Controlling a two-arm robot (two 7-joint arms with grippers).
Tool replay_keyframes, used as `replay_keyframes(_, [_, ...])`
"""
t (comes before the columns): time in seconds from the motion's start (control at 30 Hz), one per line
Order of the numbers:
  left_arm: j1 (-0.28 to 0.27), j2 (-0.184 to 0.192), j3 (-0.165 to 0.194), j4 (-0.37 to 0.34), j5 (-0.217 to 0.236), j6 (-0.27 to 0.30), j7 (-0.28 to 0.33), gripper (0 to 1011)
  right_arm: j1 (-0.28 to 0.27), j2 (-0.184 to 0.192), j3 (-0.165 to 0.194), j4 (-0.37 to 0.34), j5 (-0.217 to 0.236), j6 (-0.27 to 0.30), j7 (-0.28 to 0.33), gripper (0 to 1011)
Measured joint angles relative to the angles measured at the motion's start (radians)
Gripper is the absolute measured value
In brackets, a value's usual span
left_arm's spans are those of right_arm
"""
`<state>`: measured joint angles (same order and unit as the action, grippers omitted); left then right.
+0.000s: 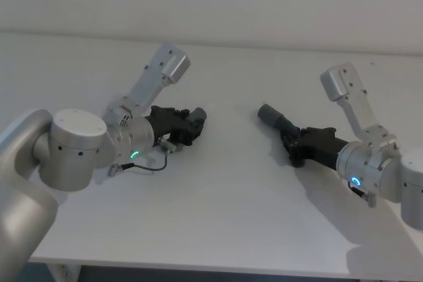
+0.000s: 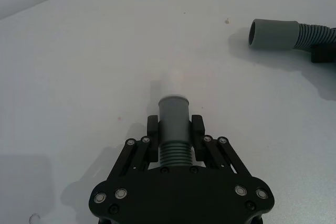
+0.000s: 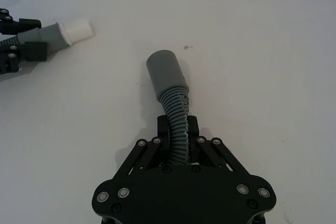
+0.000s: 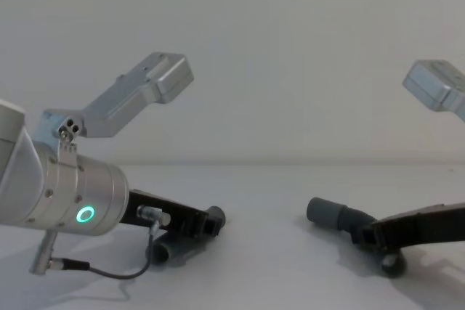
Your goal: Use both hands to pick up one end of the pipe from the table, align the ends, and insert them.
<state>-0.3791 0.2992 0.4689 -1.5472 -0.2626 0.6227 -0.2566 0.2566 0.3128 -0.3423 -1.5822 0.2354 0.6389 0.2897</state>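
1. Your left gripper (image 2: 175, 129) is on the left of the table (image 1: 218, 209), low over the white surface and reaching toward the middle. Its two black fingers (image 2: 153, 128) are clamped on the left pipe piece (image 2: 173, 113), pinching it where the ribs meet the smooth grey collar.
2. That piece pokes straight out past the fingertips. Its pale plug tip (image 3: 77, 29) leads, pointing toward the right side of the scene. In the left wrist view the tip nearly blends into the table.
3. Your right gripper (image 3: 178, 129) is on the right of the table, also low and reaching toward the middle. Its fingers (image 3: 164, 127) are closed on the ribbed stretch of the right pipe piece (image 3: 177, 111).
4. From that grip the hose bends a little and ends in the wider socket cuff (image 3: 165, 72), which juts well past the fingertips toward the left and far side.
5. In the left wrist view, the socket cuff's mouth is a round open hollow, dark inside. The plug tip is outside it.
6. The two ends are well apart, with bare table between them. They are not on one line, since each points toward the far middle and the two axes meet at an angle.
7. You cannot tell from these views whether either piece touches the table.
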Motion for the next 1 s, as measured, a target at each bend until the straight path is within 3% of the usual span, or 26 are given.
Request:
replay_keyframes(0.33, [-0.002,-0.001,-0.001,0.0,0.01,-0.009,0.003,354,-0.008,-0.001,0.005,-0.003,-0.002,-0.022,0.003,186])
replay_keyframes(0.67, [-0.026,0.012,0.01,-0.005,0.043,-0.068,-0.009,354,-0.018,0.011,0.016,-0.022,0.0,-0.134,0.026,178])
replay_keyframes(1.0, [-0.074,0.051,0.039,-0.005,0.066,-0.146,-0.101,354,-0.017,0.056,0.018,-0.028,0.015,-0.273,0.108,177])
